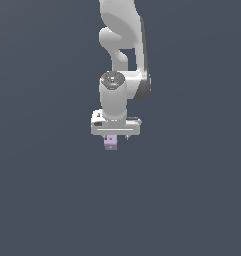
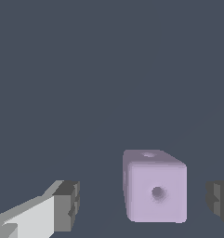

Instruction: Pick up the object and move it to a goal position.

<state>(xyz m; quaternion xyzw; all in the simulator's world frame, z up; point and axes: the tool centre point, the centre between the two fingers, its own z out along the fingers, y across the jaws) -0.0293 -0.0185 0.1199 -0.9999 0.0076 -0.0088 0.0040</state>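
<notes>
The gripper [image 2: 141,204] stands with its fingers [image 2: 67,204] spread wide, and the cube [image 2: 156,186] sits between them but not centred: in the wrist view there is a clear gap between it and one finger, while the other finger, barely in frame, is much nearer though still apart from it. So nothing is held yet. In the exterior view the cube [image 1: 110,142] shows just under the white gripper body [image 1: 115,129], offset toward the exterior view's left of the body's middle, against the plain dark tabletop [image 1: 192,200]. The main risk, as I judge it, comes from that offset: if the fingers close from here, the nearer one meets the cube first and shoves it sideways, and it may twist or skid before the far one arrives, giving a corner grip or none. A second risk is height; I cannot tell how deep the fingers reach along the cube's sides, and a shallow pinch near its upper edge could let it slip out once lifted toward the goal, which is not marked in either view.
</notes>
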